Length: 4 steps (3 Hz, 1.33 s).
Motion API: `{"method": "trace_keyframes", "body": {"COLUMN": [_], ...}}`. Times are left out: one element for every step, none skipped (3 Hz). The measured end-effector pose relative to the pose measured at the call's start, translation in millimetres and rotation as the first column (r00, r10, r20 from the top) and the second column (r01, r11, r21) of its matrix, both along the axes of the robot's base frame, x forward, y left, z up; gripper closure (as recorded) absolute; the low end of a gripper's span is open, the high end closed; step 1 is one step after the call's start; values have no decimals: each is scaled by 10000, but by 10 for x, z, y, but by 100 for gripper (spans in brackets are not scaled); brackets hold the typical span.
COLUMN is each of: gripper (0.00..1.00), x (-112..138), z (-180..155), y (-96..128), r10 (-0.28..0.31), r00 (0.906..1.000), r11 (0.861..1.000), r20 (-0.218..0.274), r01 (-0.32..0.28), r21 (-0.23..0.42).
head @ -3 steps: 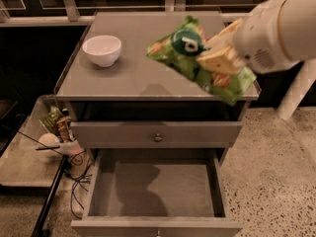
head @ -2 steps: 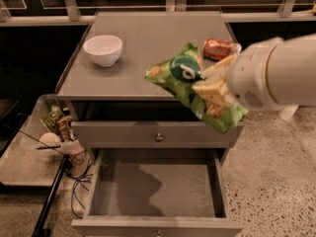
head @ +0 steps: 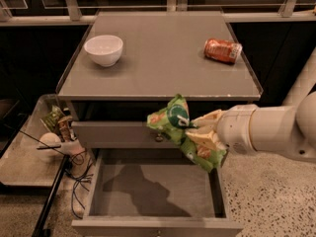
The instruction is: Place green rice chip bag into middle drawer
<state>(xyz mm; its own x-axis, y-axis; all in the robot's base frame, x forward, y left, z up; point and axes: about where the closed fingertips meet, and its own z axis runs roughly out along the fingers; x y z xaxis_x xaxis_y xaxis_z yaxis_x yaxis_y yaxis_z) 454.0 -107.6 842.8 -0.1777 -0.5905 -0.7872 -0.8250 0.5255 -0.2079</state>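
Note:
My gripper (head: 200, 132) is shut on the green rice chip bag (head: 174, 120), a crinkly bright-green bag with a dark round logo and orange chip pictures. The bag hangs tilted in front of the cabinet, above the right part of the open middle drawer (head: 153, 189). The drawer is pulled out, its plain grey floor bare with the bag's shadow on it. The arm reaches in from the right.
On the cabinet top (head: 163, 63) a white bowl (head: 103, 49) stands at back left and an orange-red can (head: 222, 50) lies at back right. The shut top drawer (head: 113, 134) is behind the bag. A low shelf with clutter and cables (head: 57, 137) stands at left.
The arm has carried the bag down and toward the front, from above the cabinet top to over the open drawer. The can is now uncovered.

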Motion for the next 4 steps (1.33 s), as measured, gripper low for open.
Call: {"method": "trace_keyframes", "body": {"gripper": [100,100,100,100], "x": [110,280,280,235], "z": [-474,-803,-803,-927], "y": [39,68,69,105], "r10": [969,1778,1779,1740], "r00": [9944,9813,9813,9803], "r11": [9950,9833,9833,9845], "r20": [-429,-742,-742,-933], "r01": [-957,-1743,-1743,-1710], "r21": [283,519,519,396]}}
